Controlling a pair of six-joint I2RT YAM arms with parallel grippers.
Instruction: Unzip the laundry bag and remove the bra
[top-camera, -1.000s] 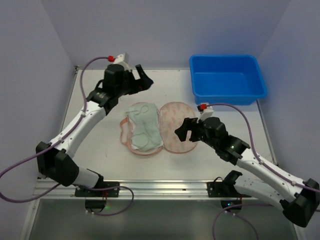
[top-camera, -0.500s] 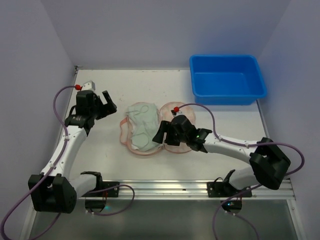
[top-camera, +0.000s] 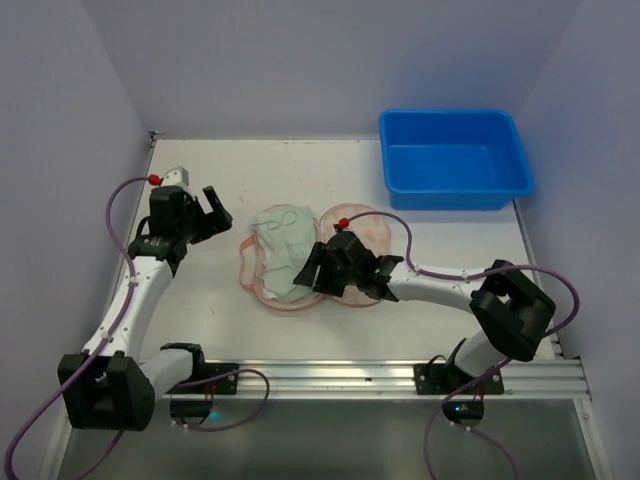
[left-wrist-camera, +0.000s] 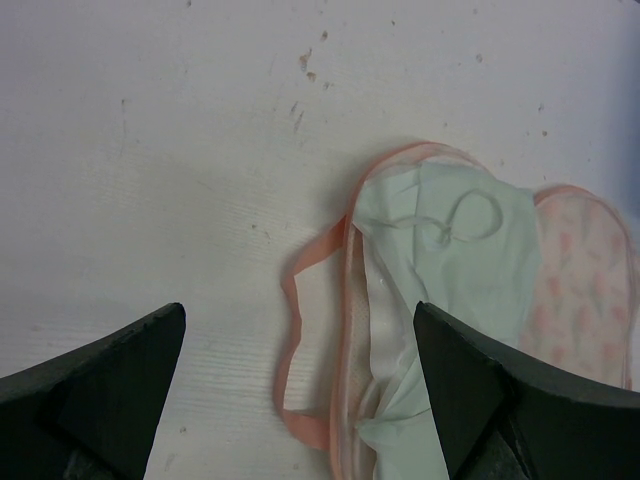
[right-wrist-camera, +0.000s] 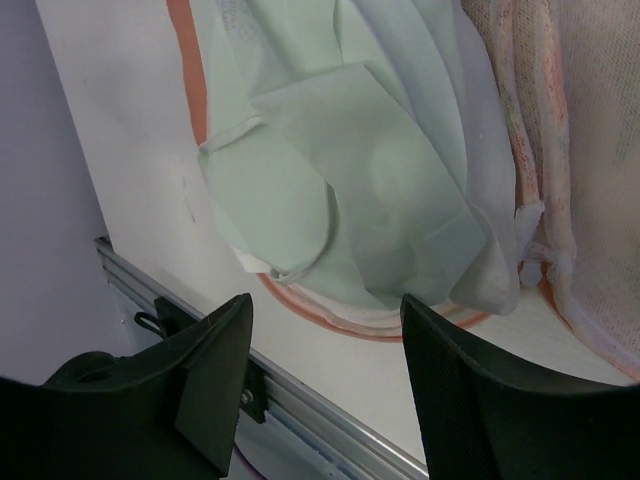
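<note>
Over on the left, the left gripper (top-camera: 214, 206) has pulled back from the far side and hangs with its jaws wide apart, holding nothing. In the middle the laundry bag (top-camera: 362, 228) lies unzipped and spread flat, with the bra (top-camera: 283, 248) on its left half. The right gripper (right-wrist-camera: 325, 345) has swung in over the bra's near edge. Its jaws are apart but narrowing, so I'd say a pinch is coming. The blue tub (top-camera: 455, 165) sits far right.
</note>
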